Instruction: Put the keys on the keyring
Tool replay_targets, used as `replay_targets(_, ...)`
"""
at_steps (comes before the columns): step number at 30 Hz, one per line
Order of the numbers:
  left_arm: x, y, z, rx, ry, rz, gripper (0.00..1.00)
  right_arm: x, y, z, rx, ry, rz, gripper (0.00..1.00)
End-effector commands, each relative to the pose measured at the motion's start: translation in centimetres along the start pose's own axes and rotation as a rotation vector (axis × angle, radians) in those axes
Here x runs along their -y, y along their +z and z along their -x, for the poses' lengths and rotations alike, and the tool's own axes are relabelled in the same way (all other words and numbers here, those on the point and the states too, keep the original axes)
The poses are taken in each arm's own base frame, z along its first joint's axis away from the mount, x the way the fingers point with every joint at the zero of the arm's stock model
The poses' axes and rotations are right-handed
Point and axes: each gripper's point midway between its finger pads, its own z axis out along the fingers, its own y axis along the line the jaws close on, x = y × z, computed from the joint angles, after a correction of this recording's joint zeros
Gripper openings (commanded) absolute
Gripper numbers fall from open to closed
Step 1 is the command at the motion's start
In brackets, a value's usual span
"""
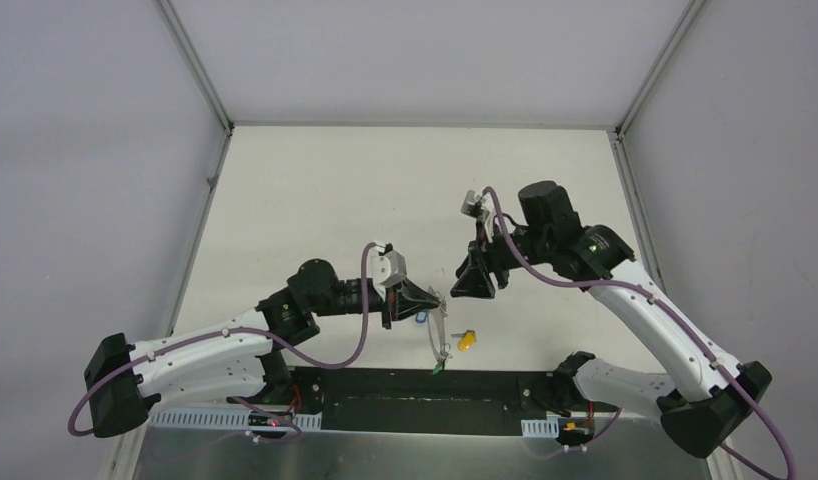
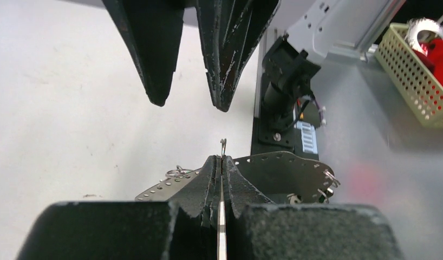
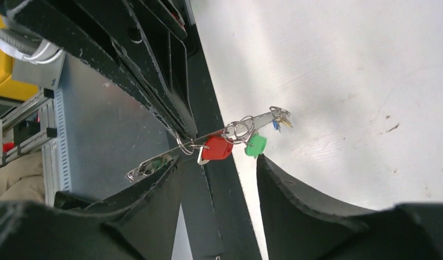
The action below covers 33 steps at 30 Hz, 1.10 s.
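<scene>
From my station I see the left fingers (image 1: 433,300) pressed together on the keyring (image 1: 440,338), pinching its thin metal band edge-on so the hoop hangs down from them above the white tabletop (image 1: 335,200), near its front edge. In the left wrist view the band runs straight up between the closed pads, and its punched strip curves away on either side. The right fingers (image 1: 465,288) stand apart with nothing between them, just beyond the keyring's upper end and not touching it. Threaded on the keyring by small wire loops I can make out a red key (image 3: 216,147) and, just beside it, a green key (image 3: 255,145); a few small blue and yellowish bits sit further along the band, too small to name. A yellow key (image 1: 466,340) shows close beside the keyring on the right arm's side, and I cannot tell whether it hangs from the keyring or lies on the tabletop.
</scene>
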Motion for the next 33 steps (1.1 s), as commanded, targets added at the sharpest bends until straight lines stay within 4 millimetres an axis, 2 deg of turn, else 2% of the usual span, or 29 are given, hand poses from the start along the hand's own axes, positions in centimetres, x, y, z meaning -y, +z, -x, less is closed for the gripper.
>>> replay_targets(1, 1.1, -1.2, 6.7, 0.318, 0.079, -0.013, 0.0, -1.6, -0.6, 3.9, 0.221, -0.088, 0.064, 0.54)
replay_targets(2, 1.2, -1.5, 7.1, 0.347, 0.09, -0.014, 0.0, -1.5, -0.6, 4.3, 0.246, -0.113, 0.062, 0.54)
replay_targets(3, 1.3, -1.8, 7.4, 0.371, 0.101, -0.015, 0.0, -2.7, -0.7, 4.4, 0.262, -0.085, 0.128, 0.52)
replay_targets(5, 1.6, -2.4, 8.0, 0.414, 0.124, -0.019, 0.0, -3.6, -0.7, 4.9, 0.294, -0.078, 0.182, 0.49)
replay_targets(9, 2.3, -3.3, 8.9, 0.483, 0.169, -0.04, 0.0, -4.5, -0.8, 5.4, 0.324, -0.09, 0.241, 0.41)
replay_targets(11, 2.6, -3.7, 9.2, 0.505, 0.183, -0.048, 0.0, -4.7, -0.9, 5.5, 0.33, -0.095, 0.248, 0.4)
replay_targets(21, 2.2, -4.4, 9.1, 0.494, 0.19, -0.01, 0.0, -5.2, -1.5, 5.9, 0.361, -0.124, 0.247, 0.49)
replay_targets(33, 1.8, -5.3, 9.2, 0.454, 0.195, 0.039, 0.0, -5.5, -1.8, 6.0, 0.381, -0.139, 0.246, 0.51)
